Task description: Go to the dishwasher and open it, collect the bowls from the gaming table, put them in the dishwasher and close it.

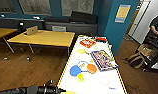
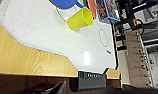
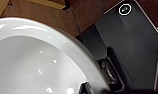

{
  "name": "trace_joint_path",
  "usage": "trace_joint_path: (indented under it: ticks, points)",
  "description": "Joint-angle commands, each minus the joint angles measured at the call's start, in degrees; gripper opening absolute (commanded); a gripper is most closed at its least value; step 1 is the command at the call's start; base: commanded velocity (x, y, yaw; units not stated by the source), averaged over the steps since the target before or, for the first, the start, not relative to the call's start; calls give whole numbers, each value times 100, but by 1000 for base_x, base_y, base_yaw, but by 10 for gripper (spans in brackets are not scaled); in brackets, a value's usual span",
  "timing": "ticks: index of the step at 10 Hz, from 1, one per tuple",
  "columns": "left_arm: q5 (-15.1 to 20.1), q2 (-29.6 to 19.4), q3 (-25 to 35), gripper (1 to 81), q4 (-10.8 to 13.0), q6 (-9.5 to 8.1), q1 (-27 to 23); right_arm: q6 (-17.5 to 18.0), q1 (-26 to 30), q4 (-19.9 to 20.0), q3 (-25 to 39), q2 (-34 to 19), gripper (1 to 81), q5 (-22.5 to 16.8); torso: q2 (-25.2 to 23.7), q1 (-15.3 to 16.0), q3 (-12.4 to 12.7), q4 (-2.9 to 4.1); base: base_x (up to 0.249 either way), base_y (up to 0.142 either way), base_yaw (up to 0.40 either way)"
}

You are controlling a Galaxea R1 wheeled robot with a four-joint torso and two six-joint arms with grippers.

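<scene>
1. Currently, the gaming table (image 1: pixel 95 82) is seen close ahead in the head view, long and white-topped with a yellow rim, running away from the robot.
2. On its top, a blue dish (image 1: pixel 75 70), an orange dish (image 1: pixel 91 68), a yellow cup (image 1: pixel 80 77), a paler yellow dish (image 1: pixel 81 51) and two colourful game boxes (image 1: pixel 103 59) are laid out.
3. The left arm (image 1: pixel 32 89) is seen entering low from the left, near the table's corner; whether its end effector is open or closed cannot be told.
4. In the right wrist view, a large white bowl (image 3: pixel 32 62) is shown very close. It appears to be carried by the right end effector, whose dark fingers can be made out at the rim.
5. The dishwasher is not seen.
6. Judged from this, bowl collection is under way. A careful approach would be made from above, with the yellow cup (image 2: pixel 80 18) kept from being knocked.
7. Open wooden floor (image 1: pixel 32 65) lies to the left. To the right, a person (image 1: pixel 156 25) and a cart with a cardboard box (image 1: pixel 146 50) narrow the passage.
</scene>
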Motion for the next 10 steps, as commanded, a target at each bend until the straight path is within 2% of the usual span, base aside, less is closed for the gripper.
trace_joint_path:
  ticks: [1, 2, 4, 5, 6, 7, 8, 9, 10]
  points:
    - [1438, 332, -659, 811, 3, -765, -1467, -11, 310, -129, 105, -137, 10, -256, 0, 0, 0, 0, 0, 0, 0]
    - [1561, 534, -729, 811, 369, -1202, -1644, -11, 353, -129, 105, -110, 10, -300, 0, 0, 0, 0, 0, 0, 0]
    - [1632, 835, -818, 811, 1270, -2287, -1838, -11, 415, -138, 105, -66, 10, -371, 2, 2, -2, 0, 0, 0, 0]
    - [1632, 992, -896, 811, 1864, -3126, -1865, -11, 450, -120, 96, -40, 10, -380, 2, 2, -2, 0, 0, 0, 0]
    - [1580, 1089, -1010, 811, 2182, -3831, -1882, -11, 459, -120, 96, -31, 10, -371, 2, 2, -2, 0, 0, 0, 0]
    - [1544, 1160, -1046, 811, 2439, -4177, -1882, -11, 468, -120, 96, -31, 10, -371, 4, 2, -5, 0, 0, 0, 0]
    - [1219, 1116, -1064, 811, 2632, -4239, -1882, -11, 477, -120, 96, -22, 10, -371, 4, 2, -5, 0, 0, 0, 0]
    - [869, 1010, -1256, 811, 2641, -4256, -1891, -11, 512, -120, 96, -22, 10, -380, 6, 2, -5, 0, 0, 0, 0]
    - [841, 993, -1415, 811, 2650, -4256, -1908, -11, 556, -111, 96, -13, 10, -388, 6, 2, -5, 0, 0, 0, 0]
